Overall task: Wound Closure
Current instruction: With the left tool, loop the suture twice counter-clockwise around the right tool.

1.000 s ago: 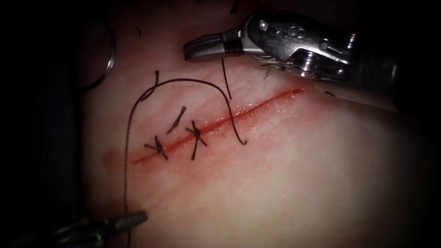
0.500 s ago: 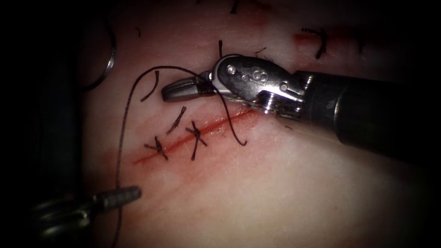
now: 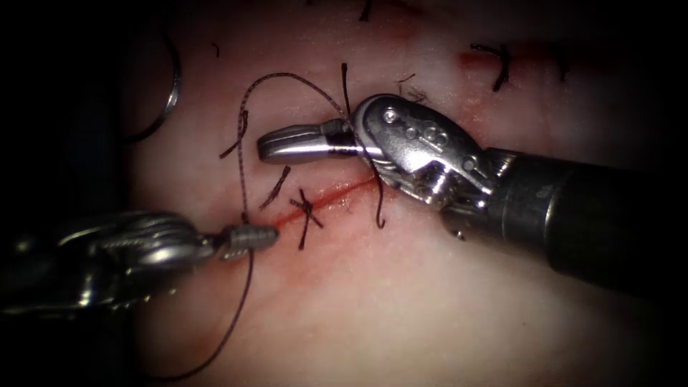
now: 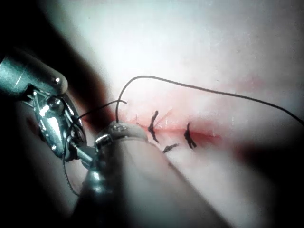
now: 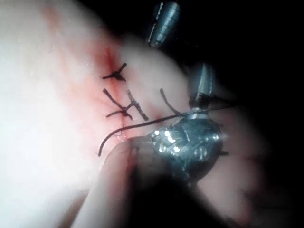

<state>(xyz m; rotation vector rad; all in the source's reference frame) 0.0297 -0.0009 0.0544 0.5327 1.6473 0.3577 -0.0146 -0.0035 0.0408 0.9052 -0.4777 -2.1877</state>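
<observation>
In the endoscope view the tissue [image 3: 430, 308] bears a slanted red cut [image 3: 337, 192] with a knotted stitch [image 3: 307, 211] across it. My right tool [image 3: 264, 148] lies over the cut, jaws shut with nothing seen between the tips. The dark thread [image 3: 279, 75] arcs over and crosses the base of its jaws, and a tail [image 3: 380, 211] hangs across the cut. At the cut's left end my left tool [image 3: 269, 235] is shut on the thread, which trails down behind it. The left wrist view shows thread [image 4: 142, 77] rising from that tool's tip. The right wrist view shows the right tool's wrist [image 5: 190, 142].
Short cut ends of thread [image 3: 276, 188] lie above the cut. A curved needle [image 3: 172, 86] sits at the tissue's left edge. Another stitch [image 3: 498, 64] lies on a red mark at the far right. Red fluid stains the tissue [image 3: 287, 265] below the cut.
The right tool came down and left from above the cut until it lay over it, under the thread's arc. The left tool rose right to the cut's left end, bringing the thread.
</observation>
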